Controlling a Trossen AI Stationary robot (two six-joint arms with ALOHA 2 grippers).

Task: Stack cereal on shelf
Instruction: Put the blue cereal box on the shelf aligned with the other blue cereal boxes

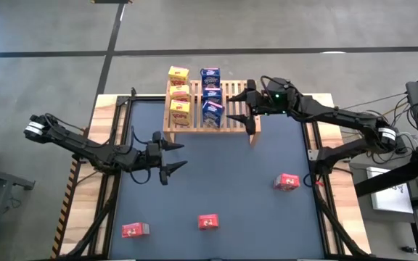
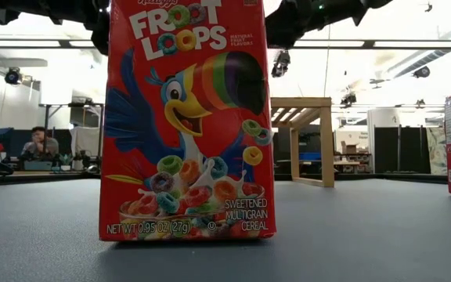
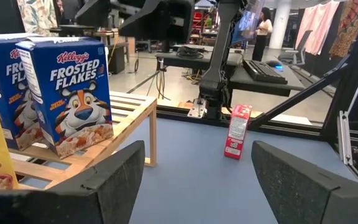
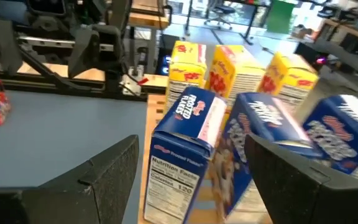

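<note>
The light natural-wood slatted shelf (image 1: 232, 109) is standing at 12 o'clock on the dark blue table mat (image 1: 216, 174), and it is carrying 6 small cardboard cereal boxes. 3 yellow boxes (image 1: 180, 93) are sitting in a row along its 9 o'clock end, and 3 blue Frosted Flakes boxes (image 1: 211, 94) are lining up just beside them toward the middle. The slats toward 3 o'clock are lying bare.

3 red Froot Loops boxes are waiting on the mat, well apart from the shelf: 1 (image 1: 287, 182) at 4 o'clock, 1 (image 1: 208, 222) at 6 o'clock and 1 (image 1: 135, 230) at 7 o'clock.

The right gripper (image 1: 246, 109) is hovering over the shelf just at 3 o'clock of the blue boxes, its fingers standing apart and gripping nothing. The left gripper (image 1: 171, 157) is hanging over the mat at 9 o'clock, below the shelf's front edge, its fingers spread wide and empty.
</note>
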